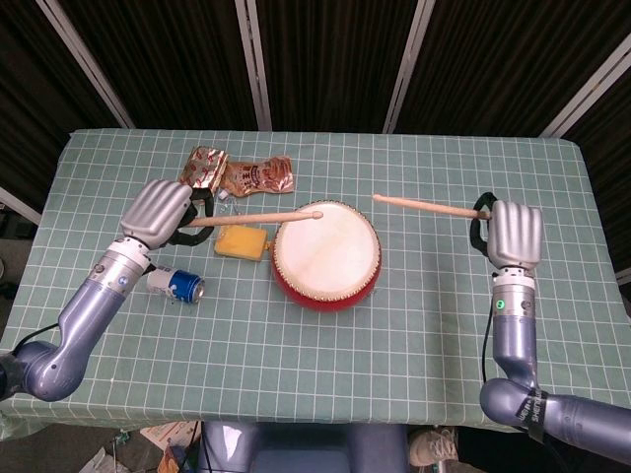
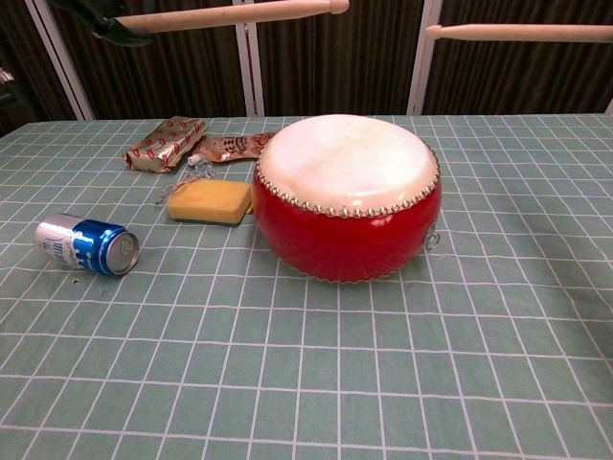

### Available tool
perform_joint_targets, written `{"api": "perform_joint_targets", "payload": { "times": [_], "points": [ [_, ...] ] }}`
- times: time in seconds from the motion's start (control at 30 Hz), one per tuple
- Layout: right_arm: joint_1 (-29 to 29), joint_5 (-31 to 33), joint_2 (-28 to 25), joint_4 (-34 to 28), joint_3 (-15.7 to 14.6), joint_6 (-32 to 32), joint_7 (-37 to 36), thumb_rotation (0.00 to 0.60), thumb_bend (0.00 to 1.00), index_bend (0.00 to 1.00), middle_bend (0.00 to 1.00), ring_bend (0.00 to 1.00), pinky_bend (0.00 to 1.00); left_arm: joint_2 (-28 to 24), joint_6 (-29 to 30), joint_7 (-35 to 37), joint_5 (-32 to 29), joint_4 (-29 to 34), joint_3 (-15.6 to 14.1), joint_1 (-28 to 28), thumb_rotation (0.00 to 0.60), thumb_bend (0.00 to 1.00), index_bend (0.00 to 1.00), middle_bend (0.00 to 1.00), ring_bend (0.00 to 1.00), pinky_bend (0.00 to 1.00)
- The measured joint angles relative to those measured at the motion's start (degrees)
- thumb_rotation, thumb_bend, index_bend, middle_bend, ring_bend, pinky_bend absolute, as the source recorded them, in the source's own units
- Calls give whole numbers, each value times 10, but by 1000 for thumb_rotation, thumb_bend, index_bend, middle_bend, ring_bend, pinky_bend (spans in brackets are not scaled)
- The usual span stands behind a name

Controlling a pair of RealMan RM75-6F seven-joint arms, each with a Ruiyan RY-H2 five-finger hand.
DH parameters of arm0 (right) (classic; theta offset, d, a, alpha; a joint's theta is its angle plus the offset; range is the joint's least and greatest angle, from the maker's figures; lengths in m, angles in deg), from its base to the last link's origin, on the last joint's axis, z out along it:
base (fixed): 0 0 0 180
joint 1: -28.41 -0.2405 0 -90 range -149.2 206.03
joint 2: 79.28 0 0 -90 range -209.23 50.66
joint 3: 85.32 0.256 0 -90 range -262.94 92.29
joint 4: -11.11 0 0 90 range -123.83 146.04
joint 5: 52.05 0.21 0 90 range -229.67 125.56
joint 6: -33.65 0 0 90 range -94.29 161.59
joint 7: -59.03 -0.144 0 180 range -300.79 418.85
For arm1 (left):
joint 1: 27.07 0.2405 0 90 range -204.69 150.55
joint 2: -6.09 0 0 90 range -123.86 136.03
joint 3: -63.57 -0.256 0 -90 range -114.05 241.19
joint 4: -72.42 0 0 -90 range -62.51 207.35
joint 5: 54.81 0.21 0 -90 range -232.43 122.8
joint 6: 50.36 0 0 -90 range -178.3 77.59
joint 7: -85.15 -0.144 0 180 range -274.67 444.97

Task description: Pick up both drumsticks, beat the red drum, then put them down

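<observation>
A round red drum with a cream skin (image 1: 326, 253) sits upright. Two pale wooden drumsticks hover level above it: the left drumstick (image 1: 258, 217) tips over its rim, the right drumstick (image 1: 426, 206) lies off to its right.

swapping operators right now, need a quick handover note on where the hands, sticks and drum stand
Left hand: holds the left drumstick, raised, its tip over the drum's far rim in the head view.
Right hand: holds the right drumstick, raised level, tip pointing left and off to the right of the drum.
Red drum: upright mid-table; neither stick touches the skin now.
Nearby: yellow sponge, blue can on its side, snack packets.
Done: both sticks picked up.
Left: carry on beating if more hits are wanted, then lay both sticks on the table.
</observation>
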Motion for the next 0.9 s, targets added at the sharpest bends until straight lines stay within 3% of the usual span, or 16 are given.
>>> {"api": "perform_joint_targets", "payload": {
  "times": [0.3, 0.67, 0.9],
  "points": [
    [69, -34, -53, -24, 1, 59, -111, 600, 675, 953, 1000, 1000, 1000, 70, 44, -66, -45, -5, 9, -46, 600, 559, 743, 1000, 1000, 1000],
    [93, -60, -64, 0, 3, 93, -165, 600, 675, 953, 1000, 1000, 1000, 156, 103, -130, -80, -43, 33, -106, 600, 559, 746, 1000, 1000, 1000],
    [93, -55, -59, 20, 7, 112, -171, 600, 674, 953, 1000, 1000, 1000, 191, 83, -213, -142, -92, 6, -141, 600, 563, 752, 1000, 1000, 1000]
  ]
}}
